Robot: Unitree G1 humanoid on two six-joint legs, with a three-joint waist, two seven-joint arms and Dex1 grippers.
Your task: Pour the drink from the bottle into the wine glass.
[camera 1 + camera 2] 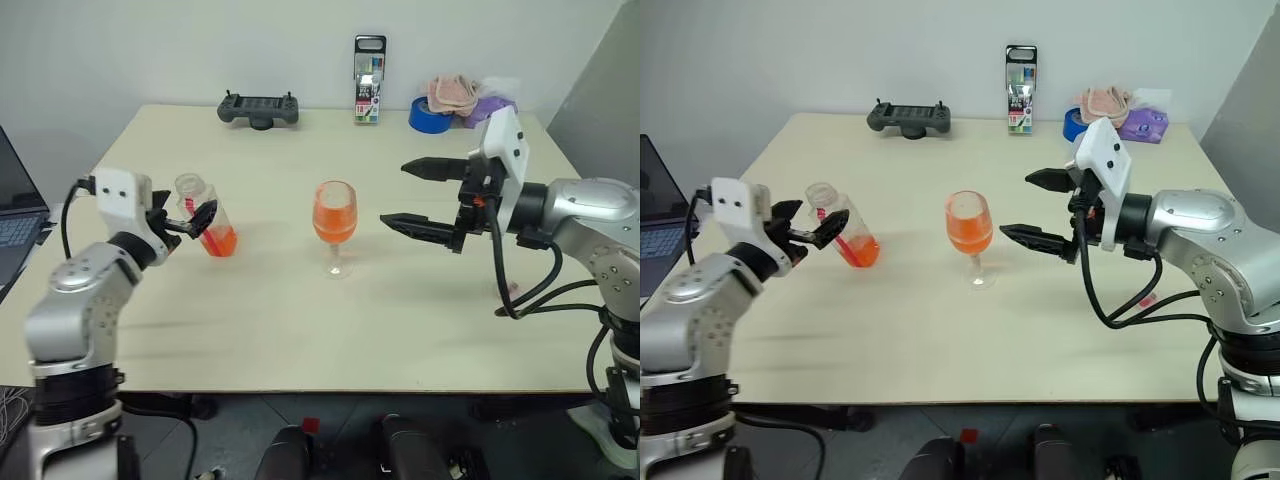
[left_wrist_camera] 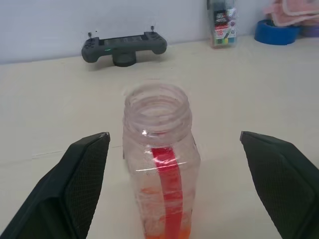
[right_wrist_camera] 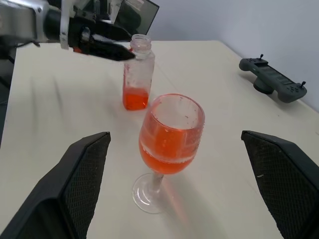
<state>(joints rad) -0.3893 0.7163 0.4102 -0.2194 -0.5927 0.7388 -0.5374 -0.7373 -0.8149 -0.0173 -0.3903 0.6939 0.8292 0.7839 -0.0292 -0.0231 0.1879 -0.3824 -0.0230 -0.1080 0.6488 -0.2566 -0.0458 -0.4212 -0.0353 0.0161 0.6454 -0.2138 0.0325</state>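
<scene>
Both grippers stand with jaws spread and nothing between them. Nearest on the left, the left gripper (image 1: 188, 222) frames the small clear squarish plastic bottle (image 1: 206, 228) without touching it; the bottle rests uncapped on the pale wooden table (image 1: 300, 340), leaning a little as the head views show it, with only a shallow layer of bright orange-red drink (image 1: 221, 243) at its base. Mid-table stands the clear stemmed wine glass (image 1: 335, 225), upright and filled well up the bowl (so the pour looks essentially finished). On the right, the right gripper (image 1: 420, 196) hovers beside the glass, fingers released and apart from it.

Judging from this, the step in hand is letting go and clearing away. Doing it well means drawing the left fingers (image 2: 84, 174) straight back along their own line, keeping them wide so neither pad clips the bottle's shoulder and tips it; the right arm should likewise retreat sideways without brushing the thin stem.

Farther off lie a dark grey handheld controller (image 1: 259, 109), a tall pack of coloured markers (image 1: 369, 80), a blue tape roll (image 1: 430, 116) and a pink cloth (image 1: 452, 94).
</scene>
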